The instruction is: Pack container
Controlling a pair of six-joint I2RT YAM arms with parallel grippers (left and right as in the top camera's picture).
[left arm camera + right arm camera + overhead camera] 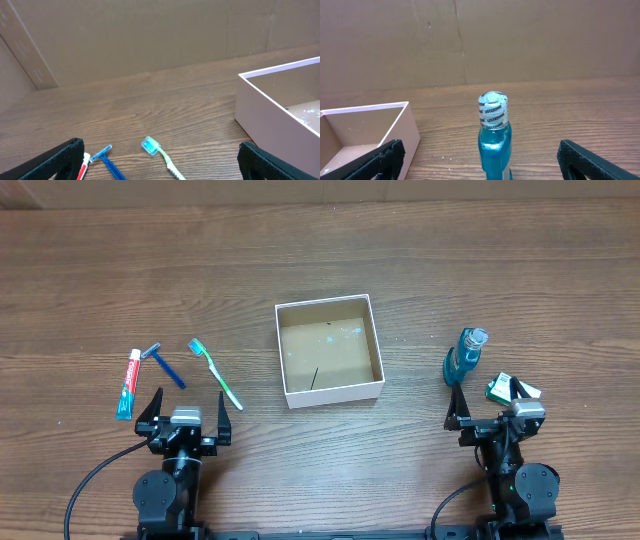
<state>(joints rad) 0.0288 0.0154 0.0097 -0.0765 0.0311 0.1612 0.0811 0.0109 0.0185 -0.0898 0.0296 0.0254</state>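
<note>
1. currently the container (335, 394) sits on the wooden worktop (420, 260) about midway between the two arms and a little beyond them. its white walls frame a brown floor, and nothing lies inside but a few pale specks and a dark mark.
2. the left tool (190, 405) is released at the near left of the worktop, its fingers spread wide and grasping nothing.
3. just beyond the left tool lie three things side by side: a red and white toothpaste tube (127, 383) farthest left, a blue razor (163, 365) to its right, and a green toothbrush (216, 374) nearest the container, its head at the far end.
4. the right tool (487, 395) is likewise released at the near right, fingers wide apart and grasping nothing.
5. a blue mouthwash bottle (466, 356) stands upright just beyond the right tool, well to the right of the container. in the right wrist view its cap sits centred between the fingers (380, 160).
6. a small green and white packet (503, 389) lies near the bottle, to its right and nearer, close by the right tool.
</note>
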